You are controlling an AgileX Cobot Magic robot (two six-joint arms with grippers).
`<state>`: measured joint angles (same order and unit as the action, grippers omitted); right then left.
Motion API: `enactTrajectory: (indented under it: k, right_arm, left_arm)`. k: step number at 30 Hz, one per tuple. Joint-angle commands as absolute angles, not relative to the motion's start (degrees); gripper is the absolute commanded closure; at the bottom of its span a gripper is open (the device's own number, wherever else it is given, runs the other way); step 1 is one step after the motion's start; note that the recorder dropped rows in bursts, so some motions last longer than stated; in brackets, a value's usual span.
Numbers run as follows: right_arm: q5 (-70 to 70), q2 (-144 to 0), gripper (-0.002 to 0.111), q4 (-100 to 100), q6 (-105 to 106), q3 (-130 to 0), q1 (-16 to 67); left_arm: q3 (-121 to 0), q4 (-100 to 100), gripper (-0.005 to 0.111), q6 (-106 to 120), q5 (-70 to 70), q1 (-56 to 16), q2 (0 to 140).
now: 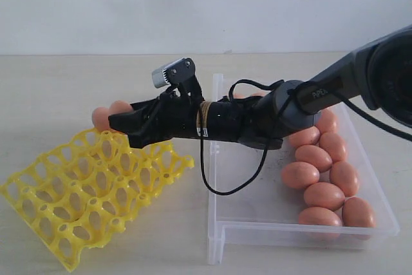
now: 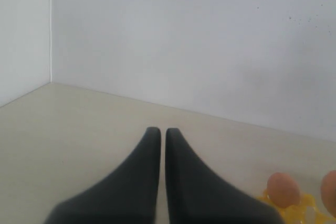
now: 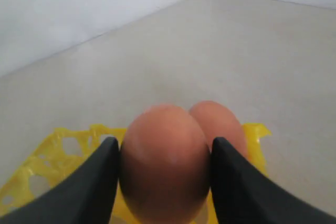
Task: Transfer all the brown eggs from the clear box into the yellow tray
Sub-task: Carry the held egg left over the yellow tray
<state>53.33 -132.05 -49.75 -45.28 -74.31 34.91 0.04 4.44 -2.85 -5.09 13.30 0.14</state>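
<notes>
My right gripper (image 1: 113, 122) (image 3: 165, 145) reaches across from the right and is shut on one brown egg (image 1: 101, 119) (image 3: 165, 163). It holds the egg over the far corner of the yellow tray (image 1: 90, 204) (image 3: 58, 153). A second brown egg (image 1: 121, 106) (image 3: 223, 124) sits just left of the held one at that corner. Several more brown eggs (image 1: 322, 194) lie along the right side of the clear box (image 1: 215, 230). My left gripper (image 2: 163, 130) is shut on nothing, high over bare table. Two eggs (image 2: 283, 188) and a bit of the tray (image 2: 294, 211) show at the edge of its view.
The right arm's black body and a looping cable (image 1: 219, 188) hang over the box's left half. A white wall (image 1: 206, 4) runs behind the beige table (image 1: 51, 94). The box's near left corner has a notch.
</notes>
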Motion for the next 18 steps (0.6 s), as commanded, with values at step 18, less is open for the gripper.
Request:
enactTrajectory:
  k: [18]
  right_arm:
    - [42.2,-132.1,0.109,-51.7,-51.3,-79.2,36.0]
  left_arm:
    - [0.0,4.9,0.103,-3.4,-4.4,13.4,0.0]
